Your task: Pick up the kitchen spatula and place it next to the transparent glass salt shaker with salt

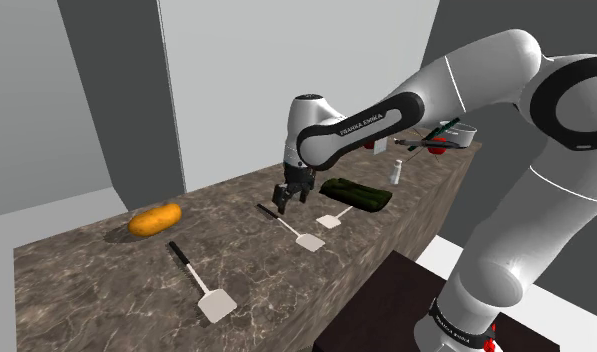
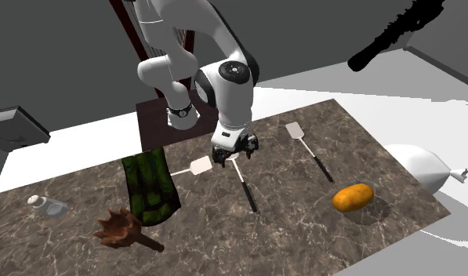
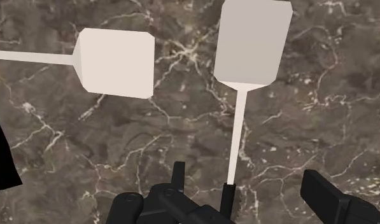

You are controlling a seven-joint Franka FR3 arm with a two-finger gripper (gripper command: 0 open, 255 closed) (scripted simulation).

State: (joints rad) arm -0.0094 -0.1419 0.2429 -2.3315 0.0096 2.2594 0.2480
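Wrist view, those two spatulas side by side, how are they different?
The grey spatula has a duller blade than the cream spatula. The grey spatula's shaft runs toward the open claw and ends in a black grip; the cream spatula's pale shaft points sideways. Both lie flat on the marble counter, with squarish blades.

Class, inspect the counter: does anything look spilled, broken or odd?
Nothing on the counter looks spilled or broken. One oddity: a jagged black shape in the background beyond it, unidentifiable.
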